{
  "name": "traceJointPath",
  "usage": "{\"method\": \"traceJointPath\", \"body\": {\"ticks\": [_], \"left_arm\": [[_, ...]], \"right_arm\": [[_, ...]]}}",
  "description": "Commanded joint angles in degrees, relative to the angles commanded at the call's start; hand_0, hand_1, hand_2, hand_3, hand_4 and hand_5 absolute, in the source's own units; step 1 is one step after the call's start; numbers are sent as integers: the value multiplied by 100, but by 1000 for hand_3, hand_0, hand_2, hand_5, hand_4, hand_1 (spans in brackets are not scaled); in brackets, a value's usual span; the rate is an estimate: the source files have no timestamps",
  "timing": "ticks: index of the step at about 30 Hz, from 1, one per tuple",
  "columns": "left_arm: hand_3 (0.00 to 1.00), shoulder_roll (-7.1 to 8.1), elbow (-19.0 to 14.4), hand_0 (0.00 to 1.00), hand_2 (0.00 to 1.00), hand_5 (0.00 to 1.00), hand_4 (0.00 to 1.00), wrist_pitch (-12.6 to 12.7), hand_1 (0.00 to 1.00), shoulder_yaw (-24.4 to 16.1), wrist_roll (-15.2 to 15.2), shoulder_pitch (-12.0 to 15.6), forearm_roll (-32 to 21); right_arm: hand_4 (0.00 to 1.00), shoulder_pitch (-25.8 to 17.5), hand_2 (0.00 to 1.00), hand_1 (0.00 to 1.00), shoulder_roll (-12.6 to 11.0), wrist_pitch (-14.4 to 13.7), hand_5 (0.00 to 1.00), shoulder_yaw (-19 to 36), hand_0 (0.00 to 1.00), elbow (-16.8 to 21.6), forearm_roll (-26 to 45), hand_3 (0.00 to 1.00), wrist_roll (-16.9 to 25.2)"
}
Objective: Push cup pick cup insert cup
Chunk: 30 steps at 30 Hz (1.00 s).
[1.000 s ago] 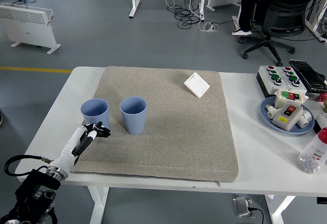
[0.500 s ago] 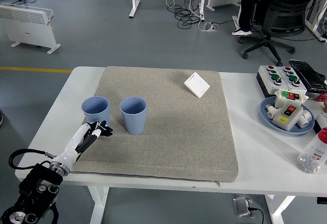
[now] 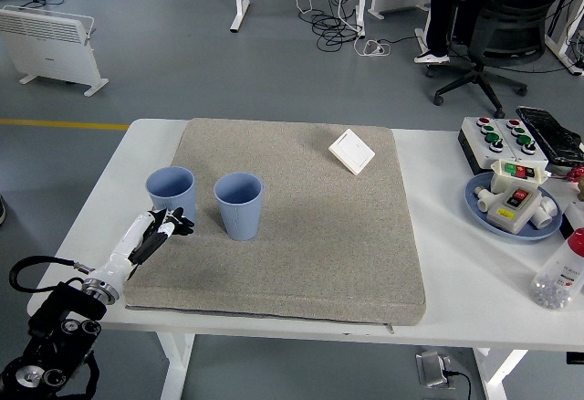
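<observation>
- Nearest you, the left arm [image 3: 109, 268] comes in from the lower left corner; against the frames before, its base has slid left and the forearm now lies along the left margin of the grey mat [image 3: 292, 226].
- The left hand [image 3: 167, 224] has shifted only slightly since a second ago: it was already near the foot of the left blue cup [image 3: 171, 192], and it still sits there.
- You cannot tell whether the dark fingers are spread or curled; they are too small to read, and whether they touch the cup wall is equally unclear. Nothing shows in their grasp.
- The left blue cup stands upright on the mat's left edge, perhaps a shade further right than before; the shift is too slight to be sure of.
- The right blue cup [image 3: 238, 205] stands upright just beside it, apart from it, in the same spot as earlier.
- Your right arm is out of view.
- Further back, a white square switch plate [image 3: 351, 152] lies flat near the mat's far right corner, unmoved.
- On the white table [image 3: 456, 263] to the right, a blue plate [image 3: 476, 206] holds white switch boxes, with a button box [image 3: 499, 137] behind it and a bottle [image 3: 561, 277], cut off by the picture's edge, nearer you.
- At the far right top, a person in a black office chair [image 3: 497, 30] is cut off, only legs and a shoe showing.
</observation>
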Motion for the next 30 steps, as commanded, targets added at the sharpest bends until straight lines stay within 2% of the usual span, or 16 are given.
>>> {"method": "traceJointPath", "body": {"ticks": [8, 16, 30], "left_arm": [[509, -2, 199, 700, 533, 998, 582, -3, 583, 70, -45, -141, -10], [508, 24, 440, 701, 534, 998, 583, 76, 582, 162, -174, -343, 416], [508, 16, 844, 728, 532, 998, 583, 161, 585, 118, -309, -591, 642]], "right_arm": [[127, 8, 738, 693, 8, 0, 495, -22, 771, 0, -9, 573, -1], [127, 16, 738, 692, 12, 3, 497, -45, 771, 0, -16, 573, 2], [128, 23, 738, 692, 21, 3, 497, -63, 770, 0, -16, 573, 6]]}}
